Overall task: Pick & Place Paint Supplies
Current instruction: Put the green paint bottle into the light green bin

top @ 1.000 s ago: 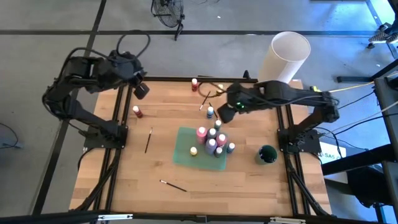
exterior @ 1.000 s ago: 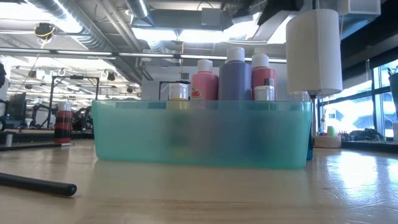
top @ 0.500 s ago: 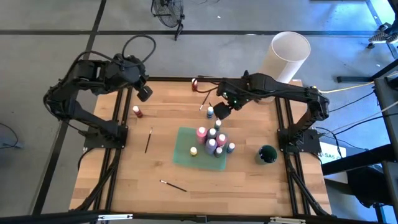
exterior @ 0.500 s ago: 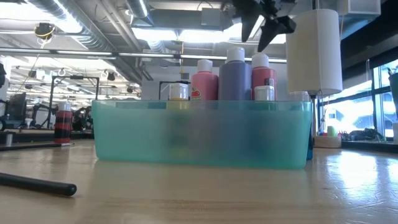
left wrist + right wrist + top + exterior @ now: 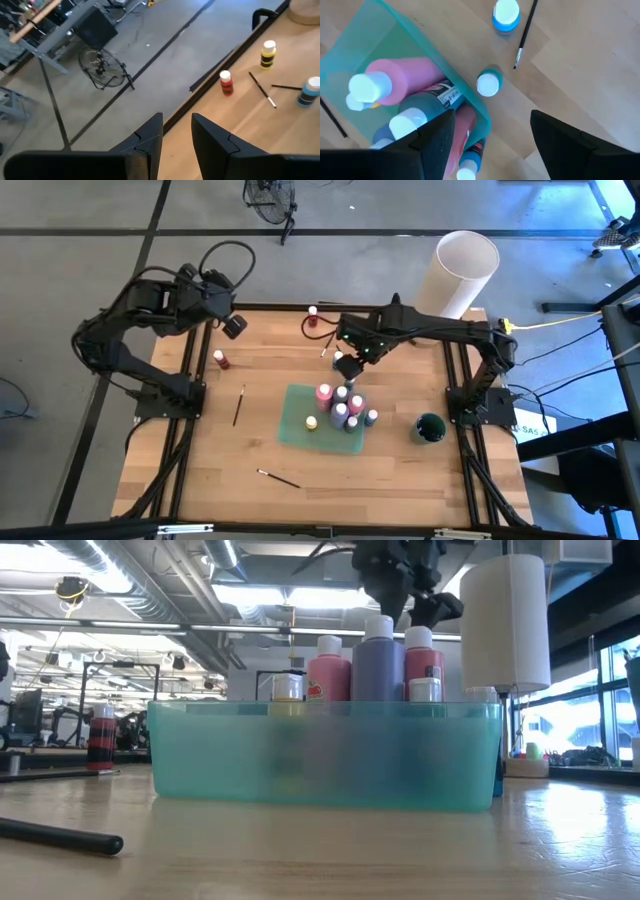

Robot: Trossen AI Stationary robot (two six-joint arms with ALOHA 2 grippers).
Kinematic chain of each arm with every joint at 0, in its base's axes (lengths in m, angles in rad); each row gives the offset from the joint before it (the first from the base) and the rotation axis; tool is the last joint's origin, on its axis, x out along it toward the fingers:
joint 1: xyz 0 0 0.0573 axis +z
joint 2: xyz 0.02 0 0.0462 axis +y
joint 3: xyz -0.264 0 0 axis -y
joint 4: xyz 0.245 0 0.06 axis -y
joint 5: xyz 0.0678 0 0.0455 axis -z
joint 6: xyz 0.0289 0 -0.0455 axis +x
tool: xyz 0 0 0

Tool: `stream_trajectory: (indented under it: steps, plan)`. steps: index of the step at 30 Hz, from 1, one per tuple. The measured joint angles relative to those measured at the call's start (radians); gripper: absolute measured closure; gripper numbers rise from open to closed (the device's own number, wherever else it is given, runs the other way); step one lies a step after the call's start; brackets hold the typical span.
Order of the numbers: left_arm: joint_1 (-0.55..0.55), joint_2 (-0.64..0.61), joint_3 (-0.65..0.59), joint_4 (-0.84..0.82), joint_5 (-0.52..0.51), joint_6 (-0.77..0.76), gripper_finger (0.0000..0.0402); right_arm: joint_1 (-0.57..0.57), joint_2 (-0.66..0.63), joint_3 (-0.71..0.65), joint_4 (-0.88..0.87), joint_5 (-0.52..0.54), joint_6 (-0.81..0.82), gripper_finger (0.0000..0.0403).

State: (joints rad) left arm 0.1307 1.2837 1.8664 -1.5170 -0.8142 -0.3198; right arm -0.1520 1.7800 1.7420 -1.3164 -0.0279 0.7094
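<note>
A teal tray [image 5: 296, 412] lies mid-table and holds several upright paint bottles [image 5: 340, 410], pink, purple and red among them [image 5: 378, 660]. Loose bottles stand on the wood: a white-capped teal one [image 5: 487, 84] against the tray's far wall, a blue one [image 5: 506, 15], a red one [image 5: 221, 360] at the left and a red one [image 5: 312, 315] at the far edge. Thin brushes [image 5: 238, 405] [image 5: 278, 478] lie flat. My right gripper [image 5: 346, 366] [image 5: 492, 137] hangs open above the tray's far edge. My left gripper [image 5: 235, 327] [image 5: 177, 132] waits open near the far-left corner.
A tall white cylinder [image 5: 458, 272] stands at the far-right corner and a dark green cup [image 5: 430, 427] near the right edge. Another brush [image 5: 525, 35] lies by the blue bottle, and a yellow bottle [image 5: 268, 54] stands by the far edge. Bare wood lies near and left of the tray.
My right gripper has come down and now hangs over the bottles at the tray's far edge; in the low view it has come in from the top. No bottle or brush has moved.
</note>
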Motion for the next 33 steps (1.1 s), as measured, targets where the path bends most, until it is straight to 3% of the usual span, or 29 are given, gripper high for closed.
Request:
stream_trajectory:
  steps: [15, 33]
  plan:
    - [0.002, -0.064, 0.000, 0.000, 0.029, -0.007, 0.0304, 0.041, 0.092, 0.000, 0.021, -0.002, 0.091, 0.0139]
    - [0.002, -0.122, 0.000, 0.000, 0.085, -0.001, 0.0304, 0.048, 0.184, 0.000, 0.031, 0.028, 0.071, 0.0139]
